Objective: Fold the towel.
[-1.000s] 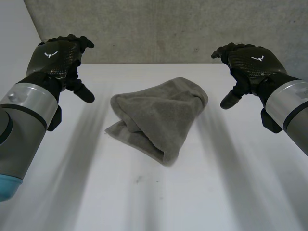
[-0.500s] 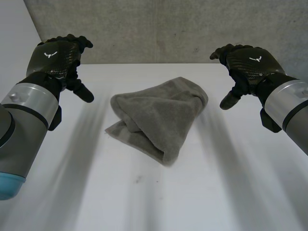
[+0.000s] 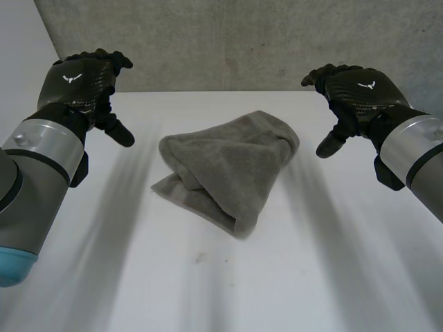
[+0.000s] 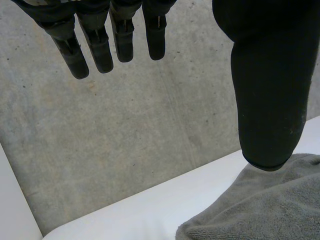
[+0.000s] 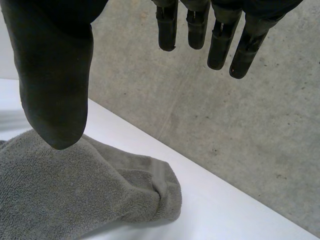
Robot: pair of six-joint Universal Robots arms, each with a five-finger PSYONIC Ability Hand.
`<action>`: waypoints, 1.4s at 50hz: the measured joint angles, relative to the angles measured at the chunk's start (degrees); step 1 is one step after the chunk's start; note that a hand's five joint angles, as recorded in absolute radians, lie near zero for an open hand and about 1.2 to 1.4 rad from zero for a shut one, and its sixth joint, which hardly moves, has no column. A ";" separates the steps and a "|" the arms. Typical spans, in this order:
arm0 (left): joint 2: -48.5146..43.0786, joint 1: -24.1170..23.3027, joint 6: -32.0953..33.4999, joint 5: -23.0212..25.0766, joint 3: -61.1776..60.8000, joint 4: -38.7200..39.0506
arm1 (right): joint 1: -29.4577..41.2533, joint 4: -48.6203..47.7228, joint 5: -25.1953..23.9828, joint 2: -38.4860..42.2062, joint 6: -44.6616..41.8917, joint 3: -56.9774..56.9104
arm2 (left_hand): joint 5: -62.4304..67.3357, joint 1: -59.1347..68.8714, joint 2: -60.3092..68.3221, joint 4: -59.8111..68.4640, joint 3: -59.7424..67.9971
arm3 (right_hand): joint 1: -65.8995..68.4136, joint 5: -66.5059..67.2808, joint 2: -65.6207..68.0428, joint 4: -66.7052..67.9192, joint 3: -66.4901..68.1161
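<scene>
Grey towel (image 3: 225, 169), bunched in a heap, lying at the middle of the white table (image 3: 311, 277). Further back, toward the far corners, hovering clear of it: left hand (image 3: 79, 86) and right hand (image 3: 356, 90), both spread wide, holding nothing. Behind, concrete wall (image 3: 242, 41).

Grey terry towel (image 3: 225, 169) is recorded at the centre of the frame, slightly above the middle, lying on the white table (image 3: 325, 263). It is bunched in a loose heap, not squared. A rounded lobe is pointed toward the upper right; a narrower bunched end is directed toward lower centre. A flat flap is spread at the left side. Deep creases are noted across the top.
</scene>
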 measured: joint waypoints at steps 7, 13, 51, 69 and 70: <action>0.00 0.00 0.02 -0.03 0.00 0.03 | -0.01 0.01 -0.04 0.03 -0.04 -0.01 | 0.00 0.00 0.00 0.00 0.00 | 0.00 0.00 0.00 0.00 0.00; -0.01 0.01 0.04 -0.07 0.00 0.05 | -0.01 0.01 -0.08 0.05 -0.08 -0.03 | -0.68 -0.82 -0.85 -0.83 -0.86 | -0.04 -1.13 -0.04 0.00 -0.03; 0.75 0.02 0.08 0.00 0.22 0.15 | 11.07 -6.41 0.16 25.16 2.83 -17.24 | -4.12 -6.39 -6.37 -6.54 -6.36 | -0.05 -7.14 -0.04 0.00 -0.04; 0.41 0.17 0.16 0.03 0.18 0.28 | 17.61 9.63 0.04 54.84 2.91 -50.21 | -4.12 -6.38 -6.38 -6.54 -6.36 | 56.55 49.70 56.73 55.60 54.58; 0.41 0.19 0.16 0.03 0.18 0.28 | 17.67 10.17 -0.01 54.88 2.90 -51.01 | -4.12 -6.38 -6.38 -6.54 -6.36 | 58.57 51.15 58.08 57.17 56.07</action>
